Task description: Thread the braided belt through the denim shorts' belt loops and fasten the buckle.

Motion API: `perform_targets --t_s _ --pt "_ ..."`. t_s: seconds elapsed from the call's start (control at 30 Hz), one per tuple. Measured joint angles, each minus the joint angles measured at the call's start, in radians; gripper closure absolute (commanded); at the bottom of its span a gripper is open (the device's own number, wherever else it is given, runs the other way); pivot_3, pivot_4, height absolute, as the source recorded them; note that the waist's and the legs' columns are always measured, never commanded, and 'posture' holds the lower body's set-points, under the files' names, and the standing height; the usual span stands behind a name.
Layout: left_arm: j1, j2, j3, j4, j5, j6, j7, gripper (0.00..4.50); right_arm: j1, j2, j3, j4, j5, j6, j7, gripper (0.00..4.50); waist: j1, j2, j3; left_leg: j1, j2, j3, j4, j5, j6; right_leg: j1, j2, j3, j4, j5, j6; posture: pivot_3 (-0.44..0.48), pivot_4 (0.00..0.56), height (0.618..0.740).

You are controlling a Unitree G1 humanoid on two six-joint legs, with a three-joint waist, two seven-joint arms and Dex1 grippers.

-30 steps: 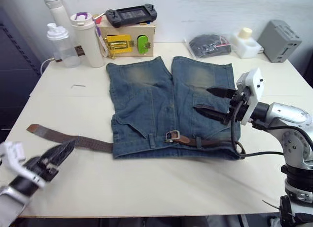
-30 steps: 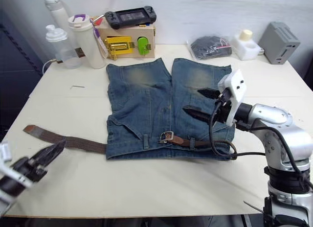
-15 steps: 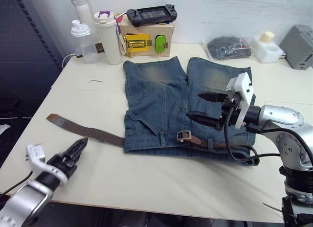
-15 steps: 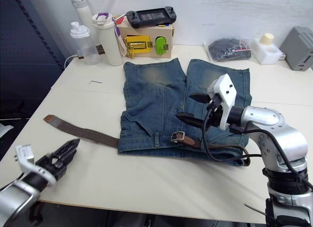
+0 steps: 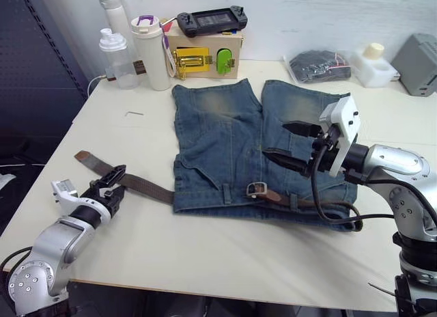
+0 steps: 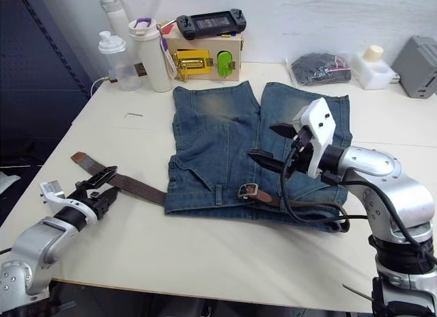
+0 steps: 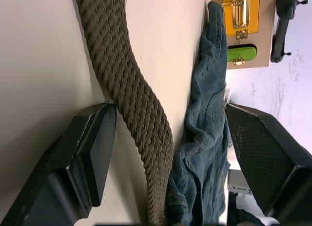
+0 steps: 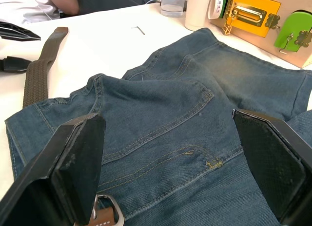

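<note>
Left pincer [image 5: 109, 182], lower left in the left eye view, is spread over the braided belt [image 5: 140, 186] on the table [image 5: 225, 249]; half a second ago it was nearer the edge. The buckle [image 5: 257, 189] lies on the denim shorts [image 5: 218, 136]; right pincer [image 5: 290, 143] hovers spread above them. In the left wrist view the limp, rough strap [image 7: 131, 109] runs between both fingers [image 7: 90, 148]; I judge this a good grip place.

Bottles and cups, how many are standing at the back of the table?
3, all at the back left corner: a tall white bottle, a clear shaker bottle in front, and a white tumbler beside the wooden box.
</note>
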Motion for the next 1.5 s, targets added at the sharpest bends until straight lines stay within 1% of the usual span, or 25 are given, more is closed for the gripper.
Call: perform_targets --t_s 0.27,0.47,0.5,0.6,0.73,0.77,0.83,0.9,0.93,1.0,1.03,1.07,1.1,1.13,1.17,1.2,1.23,1.27,1.3,1.37,1.5 --pt "0.009 -0.069 -0.025 -0.088 -0.011 -0.018 0.089 0.59 -0.007 0.001 0.001 0.0 -0.003 -0.007 -0.02 0.04 0.001 0.0 0.0 0.0 0.0 0.0 0.0 0.0 0.0 0.0 0.0 0.001 -0.001 0.0 0.0 0.0 0.15 0.645" --pt "-0.061 -0.087 -0.041 -0.065 -0.017 -0.061 0.166 0.59 -0.006 0.001 0.003 0.0 -0.006 -0.024 -0.029 0.04 0.005 0.0 0.0 0.0 0.0 0.0 0.0 0.0 0.0 0.0 0.0 0.001 -0.001 0.0 0.001 0.0 0.15 0.645" --pt "-0.068 -0.087 -0.043 -0.061 -0.017 -0.065 0.171 0.85 -0.006 0.001 0.003 0.0 -0.006 -0.024 -0.031 0.01 0.005 0.0 0.0 0.0 0.0 0.001 0.0 0.0 0.0 0.001 0.0 0.001 -0.001 0.0 0.001 0.0 0.15 0.645" --pt "-0.086 -0.087 -0.05 -0.036 -0.02 -0.083 0.189 1.42 -0.005 0.001 0.003 0.0 -0.006 -0.024 -0.035 0.0 0.005 0.0 0.0 0.0 0.0 0.001 0.0 0.0 0.0 0.0 0.0 0.001 -0.001 -0.001 0.001 0.0 0.15 0.645" --pt "-0.095 -0.089 -0.069 -0.004 -0.014 -0.114 0.203 2.95 -0.004 0.001 0.003 -0.004 -0.005 -0.024 -0.043 0.0 0.005 0.0 0.0 0.0 0.0 0.001 0.0 0.0 0.0 0.001 0.0 0.002 -0.001 -0.002 0.004 0.0 0.15 0.645" --pt "-0.098 -0.089 -0.075 0.008 -0.006 -0.119 0.202 3.58 -0.003 0.001 0.002 -0.005 -0.005 -0.024 -0.044 0.0 0.005 0.0 0.0 0.0 0.0 0.001 0.0 0.0 0.0 0.001 0.0 0.002 -0.001 -0.002 0.004 0.0 0.15 0.645" --pt "-0.111 -0.082 -0.085 0.015 0.021 -0.118 0.183 4.27 0.003 -0.002 0.0 -0.007 -0.003 -0.022 -0.045 0.0 0.006 0.0 0.0 0.0 0.0 0.001 0.0 0.0 0.0 0.001 0.0 0.002 -0.001 -0.003 0.005 0.0 0.15 0.645" --pt "-0.125 -0.064 -0.098 0.025 0.068 -0.11 0.152 4.27 0.007 -0.008 -0.004 -0.01 0.001 -0.021 -0.045 0.0 0.008 0.0 0.0 -0.001 0.0 0.002 0.0 0.0 -0.001 0.001 0.0 0.002 -0.001 -0.003 0.006 0.0 0.15 0.645" --pt "-0.141 -0.049 -0.118 0.038 0.127 -0.1 0.11 4.27 0.013 -0.017 -0.016 -0.013 0.005 -0.018 -0.045 0.0 0.011 0.0 0.0 -0.003 0.0 0.002 0.0 0.001 -0.001 0.001 0.0 0.003 -0.001 -0.003 0.006 0.0 0.15 0.645" --pt "-0.152 -0.022 -0.144 0.047 0.194 -0.091 0.068 4.27 0.015 -0.02 -0.025 -0.014 0.007 -0.018 -0.045 0.0 0.011 -0.001 0.001 -0.004 0.0 0.002 0.0 0.001 -0.002 0.0 0.0 0.002 -0.001 -0.004 0.007 0.0 0.15 0.645" --pt "-0.172 0.056 -0.208 0.041 0.333 -0.071 -0.013 4.27 0.021 -0.034 -0.029 -0.021 0.01 -0.016 -0.045 0.0 0.011 -0.005 0.003 -0.005 0.0 0.002 0.0 0.002 -0.003 -0.001 0.001 0.002 -0.001 -0.005 0.009 0.0 0.15 0.645" --pt "-0.199 0.157 -0.296 0.0 0.513 -0.055 -0.099 4.27 0.028 -0.042 -0.033 -0.029 0.012 -0.015 -0.041 0.0 0.009 -0.009 0.005 -0.008 0.001 0.001 0.0 0.002 -0.004 -0.002 0.002 0.002 -0.003 -0.005 0.01 0.0 0.15 0.645" --pt "-0.22 0.235 -0.369 -0.038 0.635 -0.053 -0.156 4.27 0.033 -0.048 -0.034 -0.034 0.013 -0.015 -0.039 0.0 0.007 -0.009 0.006 -0.009 0.001 -0.001 0.0 0.002 -0.004 -0.003 0.003 0.002 -0.003 -0.005 0.01 0.0 0.15 0.645" --pt "-0.256 0.383 -0.533 -0.121 0.905 -0.085 -0.262 4.27 0.042 -0.06 -0.035 -0.042 0.019 -0.014 -0.03 0.0 0.002 -0.009 0.006 -0.009 0.0 0.0 -0.001 0.002 -0.004 -0.002 0.003 0.002 -0.003 -0.005 0.01 0.0 0.15 0.645" --pt "-0.284 0.492 -0.679 -0.184 1.15 -0.133 -0.36 4.27 0.046 -0.07 -0.037 -0.049 0.025 -0.015 -0.018 0.0 -0.007 -0.006 0.007 -0.007 -0.001 0.003 -0.004 0.002 -0.003 -0.002 0.003 0.002 -0.004 -0.004 0.011 0.0 0.15 0.645" --pt "-0.3 0.567 -0.81 -0.213 1.373 -0.196 -0.439 4.27 0.051 -0.077 -0.037 -0.051 0.034 -0.014 -0.007 0.0 -0.01 -0.004 0.007 -0.005 -0.003 0.006 -0.005 0.001 -0.002 -0.002 0.002 0.001 -0.004 -0.004 0.011 0.0 0.15 0.645" --pt "-0.303 0.618 -0.906 -0.228 1.533 -0.244 -0.496 4.27 0.056 -0.08 -0.036 -0.054 0.04 -0.014 0.001 0.0 -0.017 -0.002 0.007 -0.002 -0.003 0.01 -0.008 0.001 0.0 0.0 -0.001 0.002 -0.006 -0.004 0.011 0.0 0.15 0.645" --pt "-0.297 0.663 -1.026 -0.222 1.742 -0.313 -0.571 4.27 0.07 -0.09 -0.034 -0.065 0.042 -0.015 0.013 0.0 -0.029 -0.002 0.008 0.0 -0.003 0.013 -0.012 0.001 0.001 0.0 -0.001 0.002 -0.009 -0.004 0.011 0.0 0.15 0.645" --pt "-0.28 0.68 -1.083 -0.212 1.875 -0.363 -0.613 4.27 0.089 -0.107 -0.031 -0.075 0.04 -0.018 0.024 0.0 -0.037 -0.002 0.009 0.001 -0.002 0.014 -0.016 0.001 0.002 0.0 -0.002 0.002 -0.012 -0.004 0.011 0.0 0.15 0.645" --pt "-0.27 0.685 -1.089 -0.201 2.011 -0.427 -0.672 4.27 0.105 -0.139 -0.006 -0.091 0.016 -0.031 0.045 0.0 -0.042 -0.002 0.009 0.004 0.0 0.013 -0.019 0.002 0.001 0.001 -0.001 0.0 -0.014 -0.003 0.012 0.0 0.15 0.645" --pt "-0.247 0.638 -1.034 -0.169 2.108 -0.481 -0.741 4.27 0.122 -0.177 0.065 -0.107 -0.064 -0.103 0.074 0.0 -0.036 -0.001 0.008 0.003 0.007 0.011 -0.02 0.005 -0.005 0.002 -0.002 -0.005 -0.019 -0.005 0.015 0.0 0.15 0.645"
